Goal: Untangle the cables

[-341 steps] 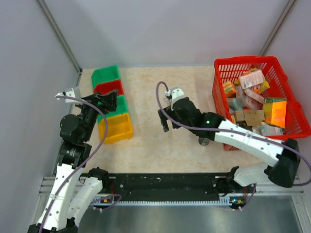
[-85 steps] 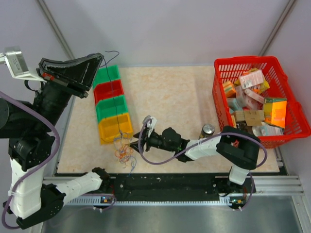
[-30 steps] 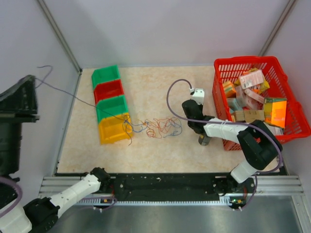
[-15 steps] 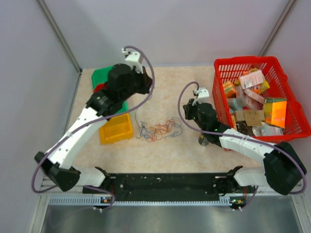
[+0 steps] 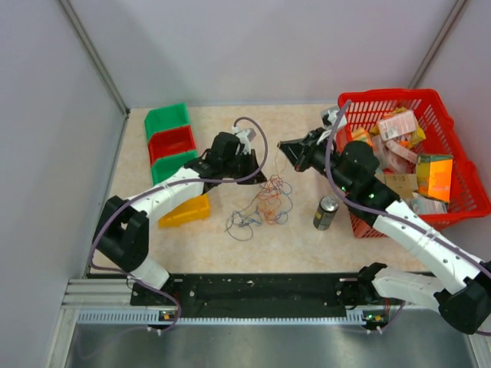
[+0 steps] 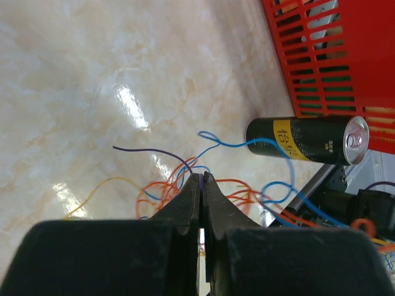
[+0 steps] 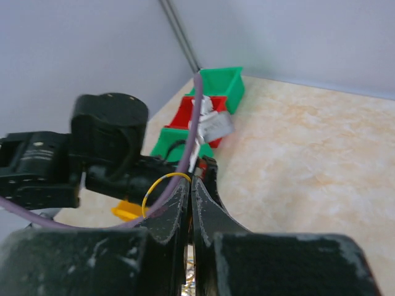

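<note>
The cables (image 5: 261, 205) lie as a loose tangle of thin orange, blue and purple wires in the middle of the table. My left gripper (image 5: 258, 177) sits just behind the tangle and is shut on a purple wire (image 6: 148, 151). Its tips (image 6: 202, 177) are pinched on that strand, with orange and blue strands (image 6: 229, 180) spread beneath. My right gripper (image 5: 282, 145) hovers higher, to the right of the left one. In the right wrist view it (image 7: 191, 180) is shut on a yellow wire (image 7: 170, 174) that loops out from its tips.
A black drink can (image 5: 326, 212) stands right of the tangle, lying across the left wrist view as the can (image 6: 305, 140). A red basket (image 5: 391, 93) full of packets is at the back right. Green, red and green bins (image 5: 170, 139) line the left, with a tilted yellow bin (image 5: 188, 211).
The left arm has swung down from the back left to the tangle. The right arm has risen and moved back. The tangle has shifted right, and the yellow bin sits as before.
</note>
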